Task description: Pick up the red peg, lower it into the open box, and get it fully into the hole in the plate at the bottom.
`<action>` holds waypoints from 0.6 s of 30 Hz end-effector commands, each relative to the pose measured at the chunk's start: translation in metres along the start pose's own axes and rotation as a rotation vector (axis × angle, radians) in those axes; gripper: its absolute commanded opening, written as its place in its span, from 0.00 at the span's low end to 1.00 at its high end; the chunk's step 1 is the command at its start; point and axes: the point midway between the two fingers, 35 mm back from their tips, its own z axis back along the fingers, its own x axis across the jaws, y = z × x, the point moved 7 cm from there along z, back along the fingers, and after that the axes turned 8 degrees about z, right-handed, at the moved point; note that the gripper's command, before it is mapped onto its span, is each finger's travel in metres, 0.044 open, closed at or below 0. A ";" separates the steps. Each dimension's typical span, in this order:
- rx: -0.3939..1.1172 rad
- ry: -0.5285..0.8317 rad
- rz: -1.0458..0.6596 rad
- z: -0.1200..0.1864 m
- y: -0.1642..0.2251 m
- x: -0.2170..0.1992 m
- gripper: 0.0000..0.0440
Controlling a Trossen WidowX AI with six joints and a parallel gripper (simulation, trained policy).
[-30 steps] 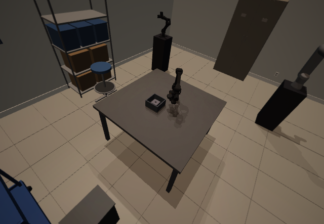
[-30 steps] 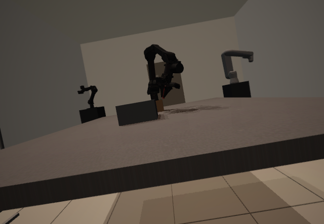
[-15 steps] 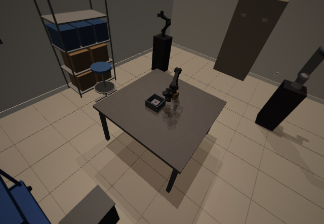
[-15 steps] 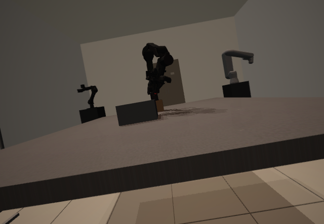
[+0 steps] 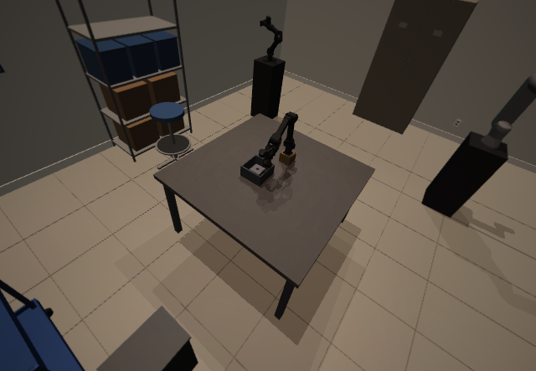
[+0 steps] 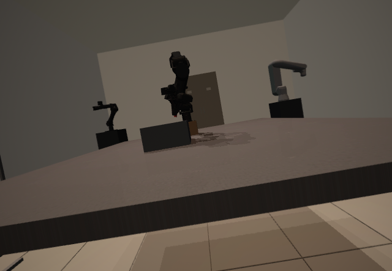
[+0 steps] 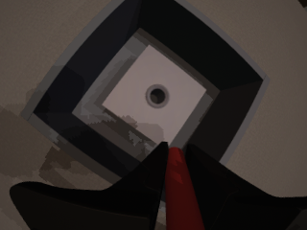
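The red peg (image 7: 179, 192) (image 6: 175, 115) is held between the fingers of my gripper (image 7: 176, 149) (image 6: 174, 114), which is shut on it. In the exterior view the peg's tip shows just under the fingers, above the box's rim. The open dark box (image 5: 252, 177) (image 6: 166, 137) (image 7: 242, 120) stands on the table. On its floor lies a pale square plate (image 7: 129, 98) (image 5: 254, 167) with a round hole (image 7: 157, 96). In the wrist view the peg's tip shows near the plate's lower corner, below the hole in the picture, not over it.
An orange-brown block (image 5: 286, 157) (image 6: 193, 128) stands at the foot of the arm, beside the box on the table (image 5: 276, 224) (image 6: 221, 167). A stool (image 5: 167, 111) and a shelf rack stand behind the table. Two other arms on black pedestals stand away from it.
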 end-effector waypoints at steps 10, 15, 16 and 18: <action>0.044 -0.075 0.029 -0.039 -0.043 -0.002 0.00; 0.074 -0.103 0.070 -0.057 -0.046 -0.001 0.02; 0.084 -0.105 0.079 -0.061 -0.045 -0.001 0.06; 0.104 -0.110 0.098 -0.068 -0.044 -0.001 0.16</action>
